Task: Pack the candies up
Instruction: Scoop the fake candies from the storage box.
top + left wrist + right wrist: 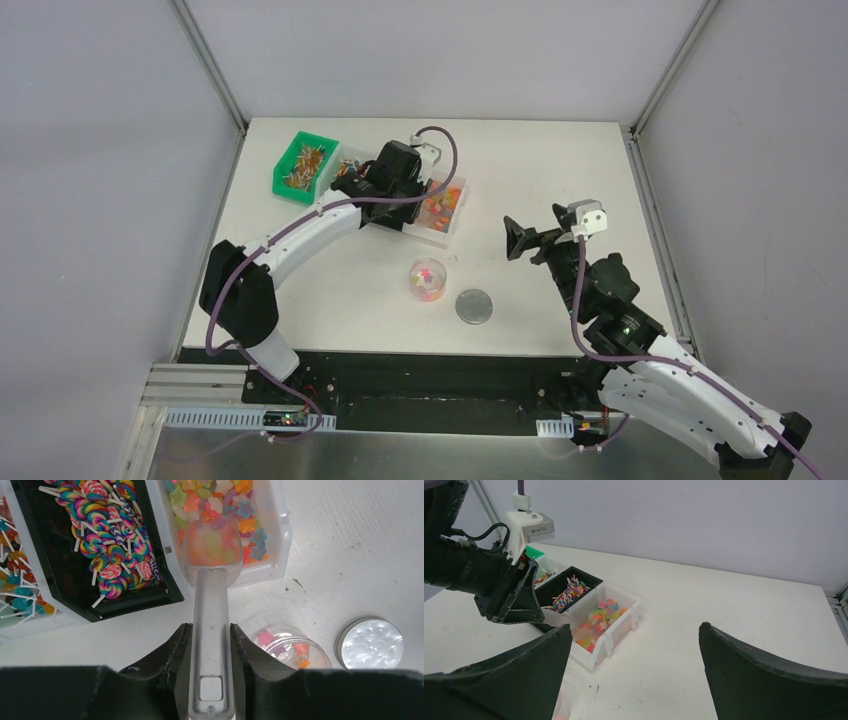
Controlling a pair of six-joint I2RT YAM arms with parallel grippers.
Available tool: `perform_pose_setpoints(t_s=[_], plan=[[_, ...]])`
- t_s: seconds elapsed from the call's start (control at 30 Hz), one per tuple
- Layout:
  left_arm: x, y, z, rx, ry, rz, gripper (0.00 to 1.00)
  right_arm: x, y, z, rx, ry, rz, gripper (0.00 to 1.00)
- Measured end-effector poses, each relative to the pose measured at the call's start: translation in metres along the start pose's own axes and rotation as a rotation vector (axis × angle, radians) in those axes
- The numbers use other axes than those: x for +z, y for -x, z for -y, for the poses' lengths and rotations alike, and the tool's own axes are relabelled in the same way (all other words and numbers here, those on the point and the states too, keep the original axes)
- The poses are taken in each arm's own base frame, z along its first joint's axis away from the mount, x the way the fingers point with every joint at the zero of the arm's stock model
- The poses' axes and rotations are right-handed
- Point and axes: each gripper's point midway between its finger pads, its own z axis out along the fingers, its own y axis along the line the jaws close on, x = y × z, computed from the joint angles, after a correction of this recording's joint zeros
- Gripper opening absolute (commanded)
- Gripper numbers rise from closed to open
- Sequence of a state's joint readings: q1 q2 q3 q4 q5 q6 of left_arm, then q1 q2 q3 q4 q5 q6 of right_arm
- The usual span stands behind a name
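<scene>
The left pincer [210, 642] is clamped on the scoop [210, 605] handle, its bowl sunk among the candies [220, 505] in the clear bin [280, 540]. Lift level, slowly, then swing to the jar [320, 652]. The right pincer [635, 626] hangs apart, well away.
</scene>
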State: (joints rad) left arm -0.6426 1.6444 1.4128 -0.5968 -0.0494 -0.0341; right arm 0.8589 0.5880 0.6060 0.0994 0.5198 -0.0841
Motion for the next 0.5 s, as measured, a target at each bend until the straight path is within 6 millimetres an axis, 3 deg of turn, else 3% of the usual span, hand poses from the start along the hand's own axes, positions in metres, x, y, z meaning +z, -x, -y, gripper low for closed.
perform_pose_setpoints(t_s=[0.3, 0.4, 0.5], plan=[[0.019, -0.028, -0.007, 0.002, 0.034, 0.046, 0.0, 0.0, 0.0, 0.0, -0.002, 0.0, 0.0, 1.0], [0.018, -0.042, -0.009, 0.006, 0.046, 0.06, 0.0, 0.0, 0.0, 0.0, -0.002, 0.0, -0.001, 1.0], [0.017, -0.041, -0.009, 0.007, 0.047, 0.073, 0.0, 0.0, 0.0, 0.0, -0.002, 0.0, -0.001, 1.0]])
